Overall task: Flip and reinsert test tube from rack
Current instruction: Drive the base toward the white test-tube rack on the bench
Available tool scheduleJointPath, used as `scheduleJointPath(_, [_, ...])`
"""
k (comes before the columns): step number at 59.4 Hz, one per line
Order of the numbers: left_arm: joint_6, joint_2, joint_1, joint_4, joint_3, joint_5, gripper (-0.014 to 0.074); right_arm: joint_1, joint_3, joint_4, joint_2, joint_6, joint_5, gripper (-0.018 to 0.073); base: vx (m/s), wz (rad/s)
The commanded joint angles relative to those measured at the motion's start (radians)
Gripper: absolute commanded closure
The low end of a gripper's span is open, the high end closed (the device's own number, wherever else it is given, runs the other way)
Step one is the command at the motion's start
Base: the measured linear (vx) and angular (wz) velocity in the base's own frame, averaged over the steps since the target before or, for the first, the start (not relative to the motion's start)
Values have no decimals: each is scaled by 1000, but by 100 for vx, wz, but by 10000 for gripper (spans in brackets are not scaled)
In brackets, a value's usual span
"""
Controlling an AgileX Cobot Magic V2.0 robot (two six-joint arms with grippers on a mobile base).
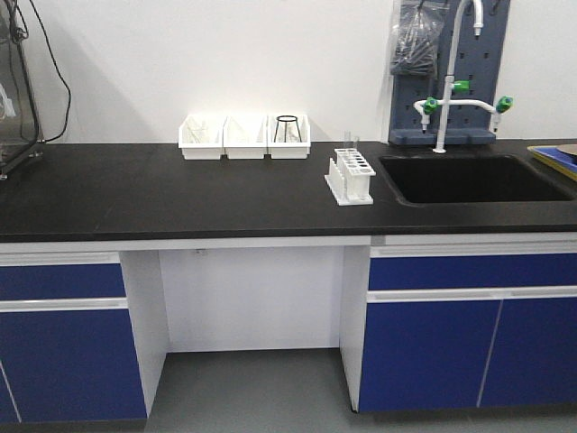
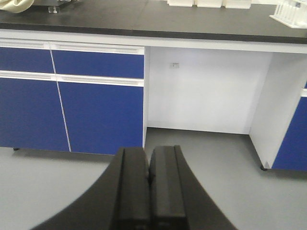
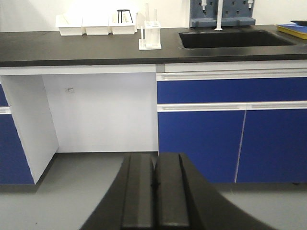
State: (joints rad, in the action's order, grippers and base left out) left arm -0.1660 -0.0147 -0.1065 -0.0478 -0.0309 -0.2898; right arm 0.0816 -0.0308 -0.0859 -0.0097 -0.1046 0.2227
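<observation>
1. Lab room: white wall (image 1: 225, 54), with a black countertop (image 1: 180, 194) running the full width across the middle of the front view.
2. Hard to make out: a clear test tube (image 3: 147, 17) stands upright in the rack (image 1: 350, 176). It is faint against the wall, and I can't tell how many tubes there are.
3. The rack sits on the countertop right of centre, just beside the left rim of the sink (image 1: 469, 179). In the left wrist view it is cut off at the upper right corner.
4. Cut off: dark equipment (image 1: 13, 90) at the upper left edge, and a yellow-rimmed tray (image 1: 554, 158) at the right edge. I can't tell what either holds.
5. Three white bins (image 1: 244, 137) stand side by side at the back wall, left of the rack and apart from it. The right one holds a black wire stand (image 1: 286, 128).
6. A white faucet (image 1: 451, 72) with green knobs stands behind the sink, in front of a grey pegboard (image 1: 491, 72).
7. Below are blue cabinet doors (image 1: 63, 361), a white knee recess in the centre and a grey floor (image 1: 261, 392).
8. The left gripper (image 2: 149, 153) is low and just above counter level, with its fingers pressed together and nothing between them.
9. The right gripper (image 3: 154, 158) is the same: fingers together, empty, facing the cabinets. Neither arm shows in the front view.
</observation>
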Motion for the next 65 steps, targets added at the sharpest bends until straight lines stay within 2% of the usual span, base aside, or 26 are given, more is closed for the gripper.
scheduleJointPath(1, [0, -3, 7, 4, -2, 88, 603, -2, -1, -12, -11, 5, -76, 568, 40, 10])
scheduleJointPath(65, [0, -3, 7, 4, -2, 88, 603, -2, -1, -12, -11, 5, -76, 568, 49, 2])
